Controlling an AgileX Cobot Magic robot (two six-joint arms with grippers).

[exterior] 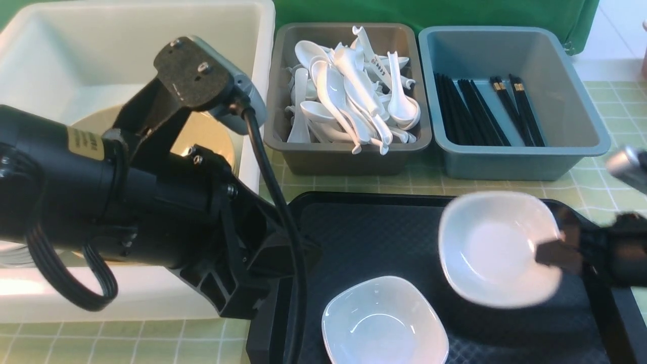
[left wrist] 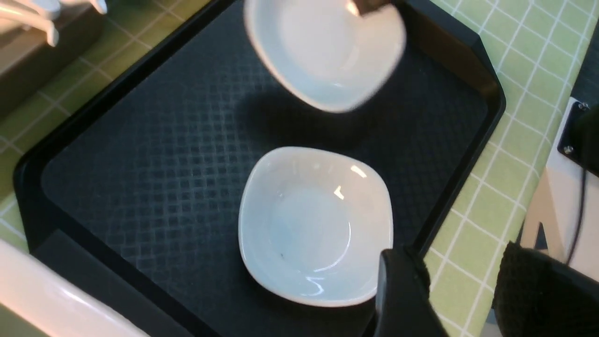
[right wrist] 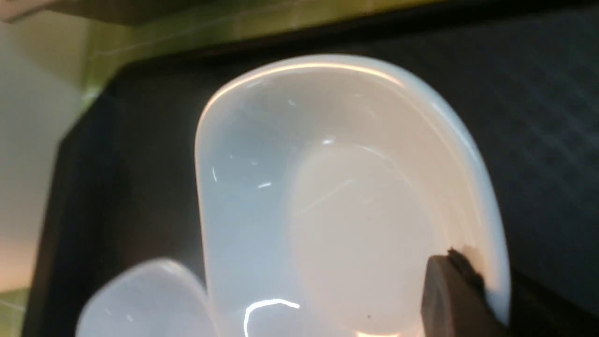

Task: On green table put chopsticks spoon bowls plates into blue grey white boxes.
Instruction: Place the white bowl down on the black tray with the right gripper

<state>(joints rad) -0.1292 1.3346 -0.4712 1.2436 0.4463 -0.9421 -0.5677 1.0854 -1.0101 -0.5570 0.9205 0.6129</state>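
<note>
Green table (exterior: 601, 187), checked cloth, seen from between my arms: three boxes along the far side, black tray (exterior: 379, 232) nearest me. My right gripper (exterior: 556, 247) is clenched on the rim of one plate (exterior: 490, 247), which hangs tilted and blurred above the tray, apparently clear of it. The second plate (exterior: 384, 323) lies flat on the tray, just beside my left gripper (left wrist: 456, 262), whose jaws stand apart around nothing. Spoons (exterior: 354, 86) fill the grey box (exterior: 349, 156); chopsticks (exterior: 480, 111) lie in the blue box (exterior: 505, 162); a tan plate (exterior: 212, 131) sits in the white box (exterior: 151, 30). Step in hand, as I judge: carrying the plate. Next I must set it down on the tray, beside the other plate, and open the rim pinch.
</note>
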